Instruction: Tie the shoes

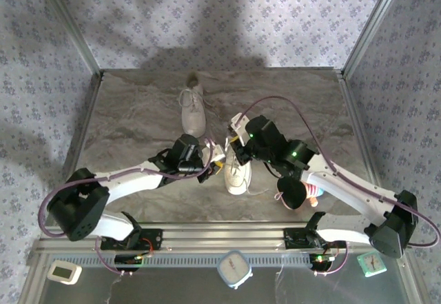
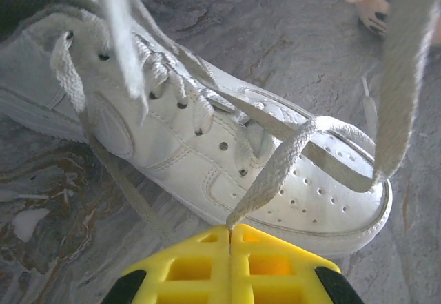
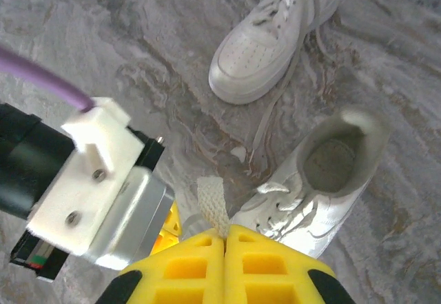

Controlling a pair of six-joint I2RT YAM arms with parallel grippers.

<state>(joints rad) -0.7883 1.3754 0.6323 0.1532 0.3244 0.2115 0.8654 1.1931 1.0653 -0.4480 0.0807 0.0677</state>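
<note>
Across the grey marbled tabletop [image 1: 138,111], walled in by floral paper, your two white shoes sit apart. The far shoe [image 1: 193,111] lies untouched toward the back, and the near shoe [image 1: 238,174] sits between the arms. Your left gripper [image 2: 229,238] is pinched tight on one lace [image 2: 275,169], your right gripper [image 3: 225,238] on the other lace end [image 3: 211,204]. The right gripper's strand is lifted clear of the near shoe while the other drapes low across its toe, probably so you can cross them for the first knot.

left arm [image 1: 131,180], right arm [image 1: 344,182] angled inward, wrists close. left gripper [image 2: 229,238], right gripper [image 3: 225,231] clamped tight, each pinching a lace [image 2: 275,173].
</note>
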